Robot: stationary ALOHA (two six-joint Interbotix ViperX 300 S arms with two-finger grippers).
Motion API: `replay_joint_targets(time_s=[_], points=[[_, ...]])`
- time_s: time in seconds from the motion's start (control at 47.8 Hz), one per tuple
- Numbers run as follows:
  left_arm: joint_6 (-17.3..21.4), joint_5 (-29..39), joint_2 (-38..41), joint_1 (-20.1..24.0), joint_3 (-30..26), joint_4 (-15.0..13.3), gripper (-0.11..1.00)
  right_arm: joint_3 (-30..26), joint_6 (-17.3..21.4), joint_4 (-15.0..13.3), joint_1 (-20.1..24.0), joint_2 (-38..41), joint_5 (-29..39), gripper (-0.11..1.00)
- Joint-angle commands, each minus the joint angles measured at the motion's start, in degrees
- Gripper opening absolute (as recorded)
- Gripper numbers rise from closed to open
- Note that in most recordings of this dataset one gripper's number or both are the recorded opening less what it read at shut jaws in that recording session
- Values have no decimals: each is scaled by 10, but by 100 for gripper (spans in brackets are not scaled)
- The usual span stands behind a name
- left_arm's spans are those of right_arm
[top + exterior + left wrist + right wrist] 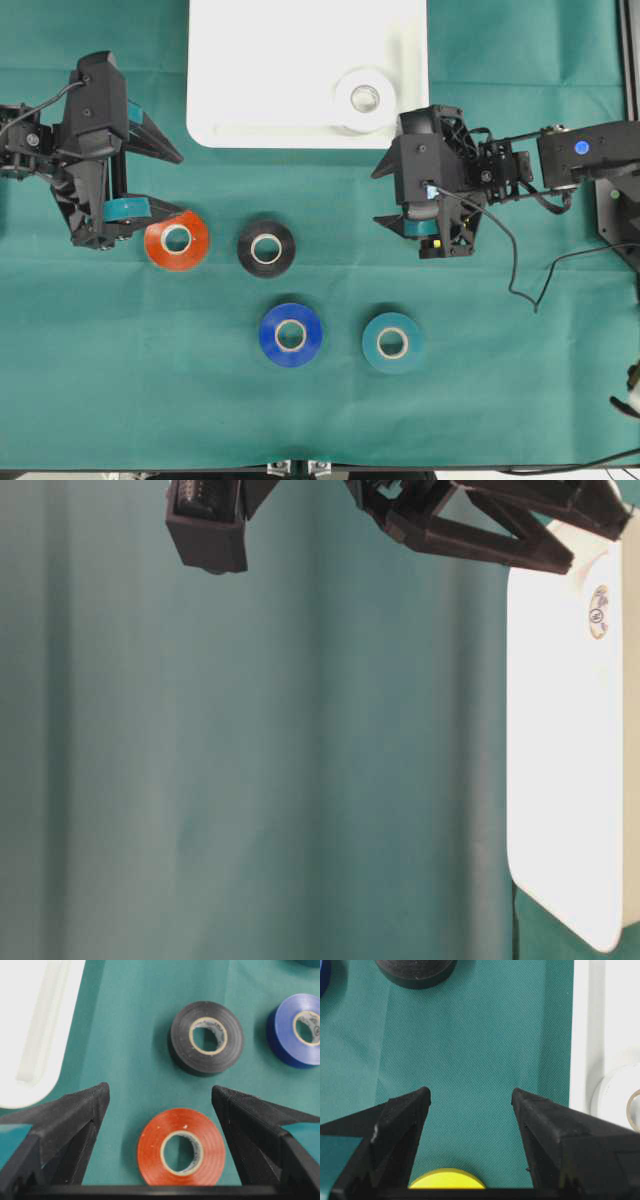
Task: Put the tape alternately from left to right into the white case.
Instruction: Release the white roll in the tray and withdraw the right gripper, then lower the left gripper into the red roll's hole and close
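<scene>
Overhead, the white case point(250, 90) sits at the top middle of the green cloth point(120, 360), and the white roll point(364, 98) lies flat inside it, in the lower right corner. Four rolls lie flat on the cloth below the case: the red roll point(177, 240) and black roll point(266, 248) in one row, the blue roll point(291, 334) and teal roll point(392, 343) in a second row nearer the bottom edge. The yellow roll point(447, 1179) shows only in the right wrist view, as a sliver at the bottom edge between the fingers.

Both grippers stand wide and hold nothing. The left gripper point(160, 185) hangs at the left of the table, its lower finger just beside the red roll; in its wrist view that roll point(181, 1146) lies between the spread fingers point(75, 1115), apart from both. The right gripper point(378, 195) hovers just below the case's lower right corner, its jaws pointing left toward the middle. In its wrist view only bare cloth lies between the tips, with the case rim point(580, 1035) and white roll point(617, 1095) off to the right
</scene>
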Motion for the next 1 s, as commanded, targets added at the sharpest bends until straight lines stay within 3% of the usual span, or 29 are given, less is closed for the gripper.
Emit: replay_joint_targets(time_s=[0.0,0.439,0.732,0.983], points=[[-4,-3,1,-12,-9,-1,60,-5,1,-1,0,-9,-8,74],[-96,-4,61,-70,-22,-1,60,-9,1,-1,1,4,-14,74],[-98,-2,87,-85,-27,-1,59,-8,1,-1,1,4,-14,74],[-96,-3,87,-56,-1,0,59,-8,1,-1,4,4,-20,74]])
